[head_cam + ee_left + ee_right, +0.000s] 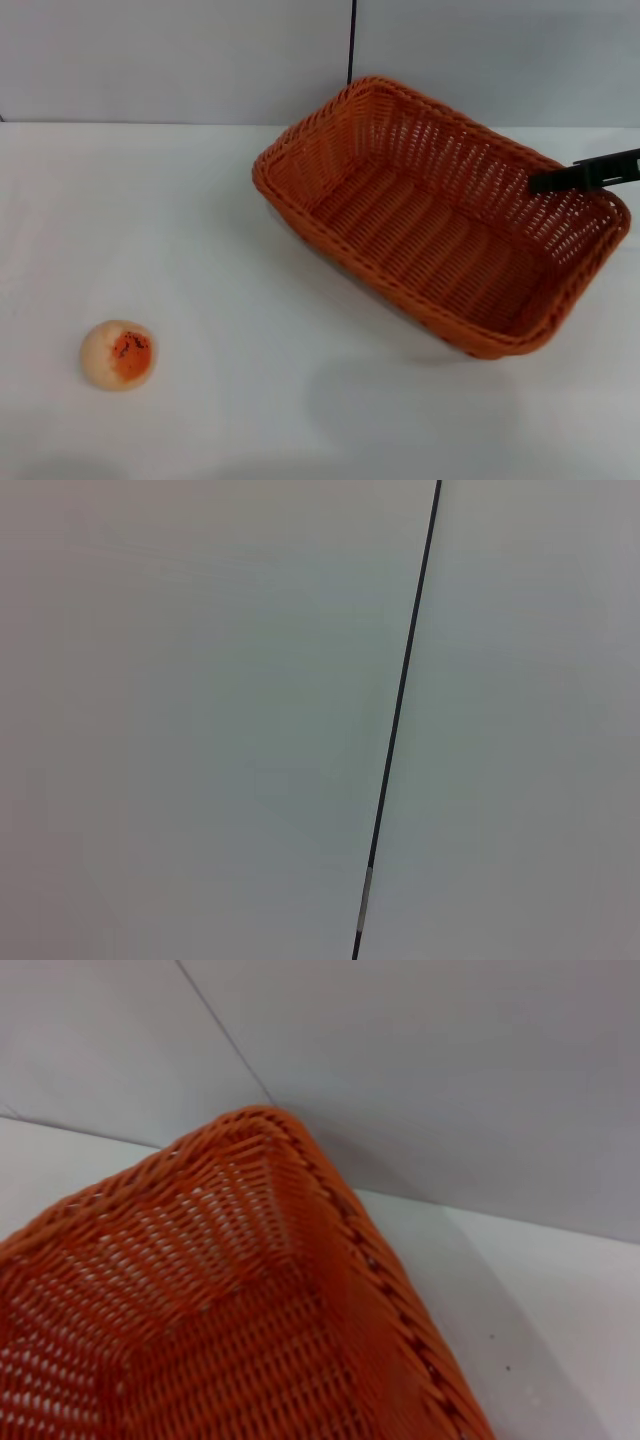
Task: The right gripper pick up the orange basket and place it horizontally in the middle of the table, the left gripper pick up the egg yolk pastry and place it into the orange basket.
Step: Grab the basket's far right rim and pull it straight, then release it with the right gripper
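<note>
Orange basket point(430, 215), table point(250, 420) far-right, skewed; my right gripper point(560, 178) at its right rim, grip state unclear. Egg yolk pastry point(118, 354) near-left corner.

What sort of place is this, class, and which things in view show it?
Probably a robot test bench, not a kitchen: a plain white table against bare grey wall panels, with only an orange basket, one egg yolk pastry and the right hand.
</note>
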You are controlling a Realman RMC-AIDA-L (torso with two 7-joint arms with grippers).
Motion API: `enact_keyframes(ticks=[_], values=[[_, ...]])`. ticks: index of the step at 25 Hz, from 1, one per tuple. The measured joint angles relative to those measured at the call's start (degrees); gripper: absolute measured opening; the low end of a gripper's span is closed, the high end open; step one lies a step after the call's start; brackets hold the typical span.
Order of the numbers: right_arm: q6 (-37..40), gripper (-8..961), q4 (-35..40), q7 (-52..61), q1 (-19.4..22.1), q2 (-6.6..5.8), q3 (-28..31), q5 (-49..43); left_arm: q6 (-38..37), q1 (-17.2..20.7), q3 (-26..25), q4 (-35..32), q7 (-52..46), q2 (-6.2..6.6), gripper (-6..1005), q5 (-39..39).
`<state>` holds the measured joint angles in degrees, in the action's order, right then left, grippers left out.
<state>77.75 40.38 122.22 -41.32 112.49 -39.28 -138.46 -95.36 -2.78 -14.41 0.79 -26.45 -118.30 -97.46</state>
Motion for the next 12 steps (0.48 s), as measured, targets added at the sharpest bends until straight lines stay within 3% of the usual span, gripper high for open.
enact_keyframes(ticks=[6, 12], values=[[-0.72, 215, -0.25, -1.61, -0.06, 0.51, -0.25, 0.77, -0.28, -0.04, 0.0, 0.0, 0.0, 0.0, 734, 0.0], [5.45, 176, 4.0, -8.89, -0.1, 0.89, -0.31, 1.12, -0.83, 0.15, 0.1, -0.09, 0.0, 0.0, 729, -0.03]])
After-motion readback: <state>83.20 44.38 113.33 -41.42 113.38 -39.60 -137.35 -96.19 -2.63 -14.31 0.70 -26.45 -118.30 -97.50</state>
